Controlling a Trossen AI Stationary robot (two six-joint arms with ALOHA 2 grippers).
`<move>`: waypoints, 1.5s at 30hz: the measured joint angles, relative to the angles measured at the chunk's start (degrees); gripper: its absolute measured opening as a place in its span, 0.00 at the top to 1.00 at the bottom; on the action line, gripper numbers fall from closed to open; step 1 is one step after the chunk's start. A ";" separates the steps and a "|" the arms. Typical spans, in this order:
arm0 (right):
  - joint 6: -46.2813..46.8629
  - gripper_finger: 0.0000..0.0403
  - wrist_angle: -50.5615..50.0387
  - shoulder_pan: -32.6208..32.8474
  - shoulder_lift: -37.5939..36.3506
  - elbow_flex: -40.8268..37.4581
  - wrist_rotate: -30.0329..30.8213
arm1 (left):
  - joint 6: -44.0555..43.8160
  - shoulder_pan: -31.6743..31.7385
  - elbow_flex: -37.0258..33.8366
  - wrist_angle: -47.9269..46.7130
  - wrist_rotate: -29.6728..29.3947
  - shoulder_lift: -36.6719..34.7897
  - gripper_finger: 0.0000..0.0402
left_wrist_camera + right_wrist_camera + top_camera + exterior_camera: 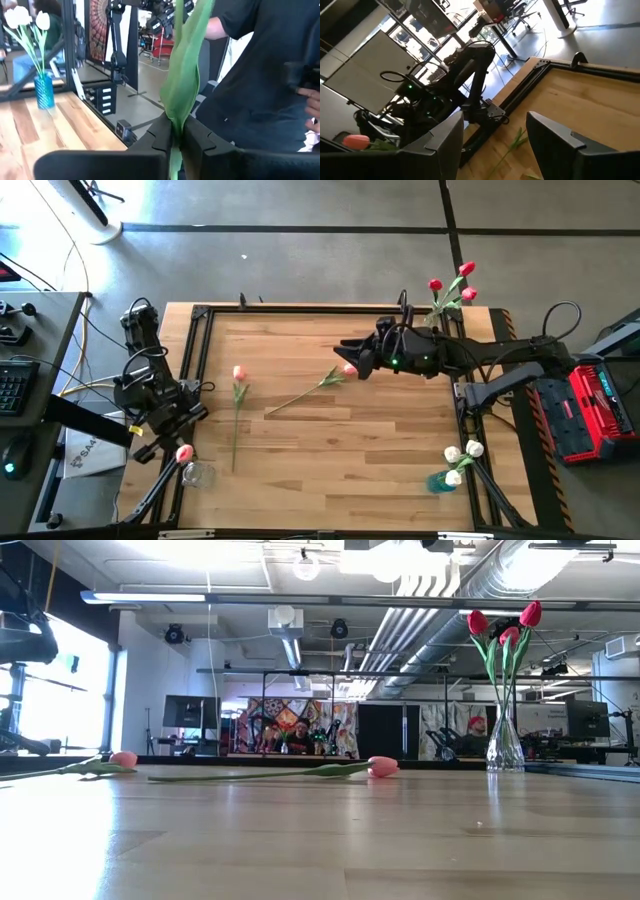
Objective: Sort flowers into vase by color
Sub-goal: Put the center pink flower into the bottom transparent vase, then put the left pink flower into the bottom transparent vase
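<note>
My left gripper point(168, 432) point(176, 137) is at the table's near left corner, shut on a pink tulip whose head point(184, 452) hangs close to a small clear vase point(197, 475). My right gripper point(350, 358) point(492, 142) is open, raised over the head of a second pink tulip point(349, 369) point(383, 767), which lies flat on the table. A third pink tulip point(238, 372) point(123, 759) also lies flat, to its left. Red tulips point(452, 285) point(505, 625) stand in a clear vase. White tulips point(462, 455) point(22, 17) stand in a blue vase point(44, 91). My left gripper pinches the pink tulip between its two fingers point(202, 142) by its green stem and leaf point(182, 85). The leaf rises past the fingertips in the left wrist view, where the head is out of sight. The flower is lifted clear of the table.
The red tulips' vase point(505, 745) is at the far right corner and the blue vase point(440, 480) at the near right corner. A raised black frame point(200, 315) rims the table. A person in a dark shirt point(260, 75) stands beyond the table's near side.
</note>
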 joint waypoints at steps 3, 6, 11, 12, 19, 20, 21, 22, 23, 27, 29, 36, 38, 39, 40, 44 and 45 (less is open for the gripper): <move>1.07 0.49 0.00 0.10 0.00 0.00 -0.82 | -2.54 0.00 0.00 -0.29 0.01 -0.02 0.92; 1.84 0.49 0.04 0.61 0.24 0.00 -0.83 | -4.34 0.00 0.00 -0.38 0.03 0.00 0.87; 4.96 0.49 -0.31 1.46 2.07 0.02 -0.96 | -7.13 0.01 0.00 -0.22 -0.01 -0.02 0.75; 6.61 0.49 -0.62 1.48 2.64 0.01 -0.98 | -7.37 0.00 0.00 -0.08 -0.07 -0.02 0.73; 13.18 0.49 -2.43 1.48 7.25 0.01 -0.92 | -10.21 0.02 0.02 -0.10 0.01 -1.76 0.62; 13.37 0.49 -2.24 1.51 7.80 0.00 -1.05 | -10.73 0.02 0.02 -0.40 -0.06 -2.53 0.61; 13.41 0.49 -2.03 1.56 8.21 0.00 -1.09 | -11.72 0.02 0.07 -0.91 -1.08 -3.38 0.61; 13.59 0.49 -2.01 1.74 8.63 0.02 -1.24 | -13.47 0.00 0.36 -2.47 -2.85 -4.37 0.61; 14.14 0.49 -1.89 1.87 9.06 0.01 -1.24 | -15.34 0.02 0.95 -4.62 -4.71 -5.38 0.61; 17.39 0.49 -1.84 2.84 9.75 0.00 -1.16 | -25.09 0.02 4.16 -16.88 -15.86 -8.38 0.63; 18.35 0.49 -1.87 3.53 10.00 0.02 0.29 | -31.60 0.09 5.68 -24.83 -22.05 -8.90 0.65; 18.50 0.49 -7.96 4.13 10.10 0.02 1.84 | -62.74 3.49 7.76 -50.97 -33.17 -8.61 0.72; 18.50 0.49 -10.09 3.93 10.14 0.00 2.38 | -70.70 5.48 7.74 -58.11 -31.32 -8.59 0.75; 18.43 0.49 -10.92 3.69 10.12 0.00 2.76 | -74.15 6.54 7.74 -61.20 -29.79 -8.59 0.76; 18.24 0.49 -11.77 3.44 10.12 0.02 3.11 | -76.84 7.60 7.74 -64.01 -28.27 -8.56 0.77; 15.90 0.49 -13.33 2.14 10.12 0.00 3.24 | -82.54 11.13 7.26 -68.96 -25.58 -7.72 0.80; 15.27 0.49 -13.31 1.83 10.12 0.02 3.11 | -82.73 11.85 7.31 -68.95 -25.60 -7.72 0.80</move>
